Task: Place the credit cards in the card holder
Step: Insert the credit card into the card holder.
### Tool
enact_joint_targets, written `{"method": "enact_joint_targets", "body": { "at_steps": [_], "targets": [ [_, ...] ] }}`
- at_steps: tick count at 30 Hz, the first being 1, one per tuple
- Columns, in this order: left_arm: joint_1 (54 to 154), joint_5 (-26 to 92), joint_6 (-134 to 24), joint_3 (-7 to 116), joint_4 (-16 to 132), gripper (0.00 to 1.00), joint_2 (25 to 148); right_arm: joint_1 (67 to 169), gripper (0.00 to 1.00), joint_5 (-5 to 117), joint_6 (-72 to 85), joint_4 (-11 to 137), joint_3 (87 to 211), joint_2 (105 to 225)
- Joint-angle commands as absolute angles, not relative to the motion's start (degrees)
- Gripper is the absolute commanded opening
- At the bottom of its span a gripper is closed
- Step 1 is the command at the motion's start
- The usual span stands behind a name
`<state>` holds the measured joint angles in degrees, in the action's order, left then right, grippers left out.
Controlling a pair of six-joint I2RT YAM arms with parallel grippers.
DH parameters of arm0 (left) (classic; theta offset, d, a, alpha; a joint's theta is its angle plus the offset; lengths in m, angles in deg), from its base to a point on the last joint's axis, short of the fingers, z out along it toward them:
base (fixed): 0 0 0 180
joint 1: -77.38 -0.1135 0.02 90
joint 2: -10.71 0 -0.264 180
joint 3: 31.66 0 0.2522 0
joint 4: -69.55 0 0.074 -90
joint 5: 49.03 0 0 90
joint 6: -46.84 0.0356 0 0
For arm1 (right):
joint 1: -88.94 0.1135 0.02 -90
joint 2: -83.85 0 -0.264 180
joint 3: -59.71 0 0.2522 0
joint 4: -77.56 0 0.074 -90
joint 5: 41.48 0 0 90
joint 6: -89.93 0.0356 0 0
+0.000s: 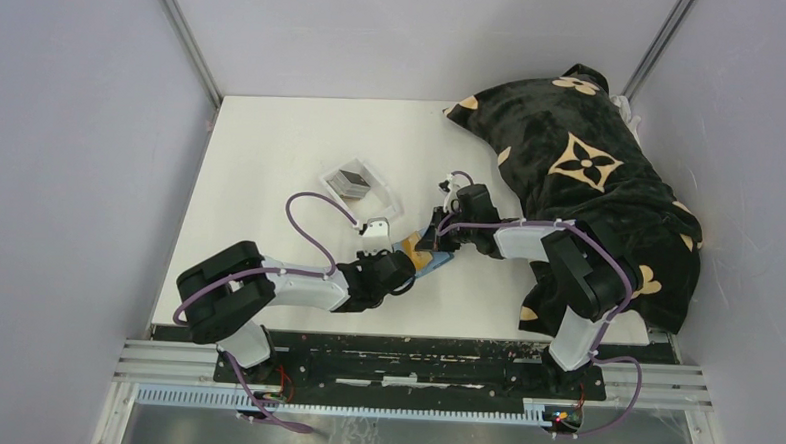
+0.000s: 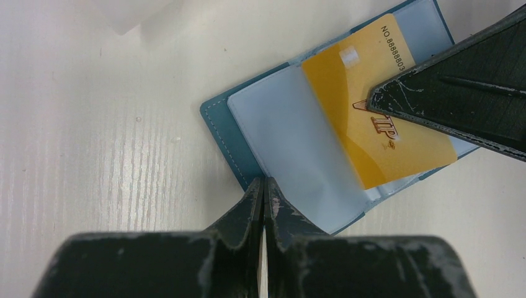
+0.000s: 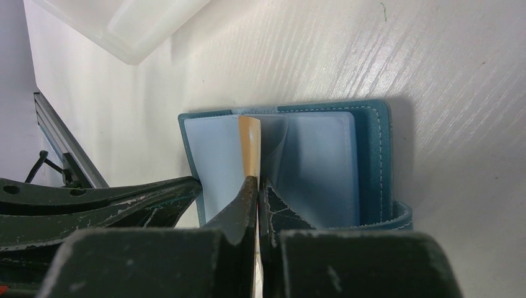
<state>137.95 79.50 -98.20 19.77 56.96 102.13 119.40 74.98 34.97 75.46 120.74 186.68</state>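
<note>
The right gripper [image 3: 257,183] is clamped on the gold card [image 2: 378,81]. From its own wrist view the card shows only as a thin orange edge running into the scuffed black fingers [image 3: 236,205], so how deep the grip goes is hidden. In the left wrist view one right finger covers the middle of the card's right edge and part of its printed lettering. The card's left part lies bare over a translucent, glossy sleeve [image 2: 291,136], and its number strip sticks out bare at the top. The left gripper [image 2: 265,186] has its jaws pressed together, with the tips at the near edge of the card holder [image 2: 226,136]. I cannot tell whether they pinch a sleeve or only press down on it. The holder lies open like a book on the white wood-grain table [image 1: 272,157], between the two grippers. It is teal and leather-like with pale stitching, and a strap [image 3: 397,214] curls out at one side. In the top view the arms cover most of it. Just beyond it sits a clear plastic tray [image 1: 395,204] holding a small stack of dark cards [image 1: 351,178], too small to count; both wrist views show only a blurred corner of the tray. A black plush cloth [image 1: 582,160] with tan flower shapes is heaped on the right side of the table, behind the right arm.
</note>
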Motion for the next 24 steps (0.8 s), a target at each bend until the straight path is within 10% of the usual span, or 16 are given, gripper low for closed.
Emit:
{"method": "enact_joint_targets", "body": {
  "at_steps": [1, 24],
  "targets": [
    [137.5, 78.34, -98.78, 17.72, 48.51, 0.08, 106.15, 122.1, 0.01, 70.66, 34.46, 71.21, 116.51, 189.11],
    [137.92, 79.06, -100.88, 15.97, 47.58, 0.07, 105.38, 122.87, 0.01, 74.09, 35.14, 71.28, 113.84, 189.64]
  ]
}}
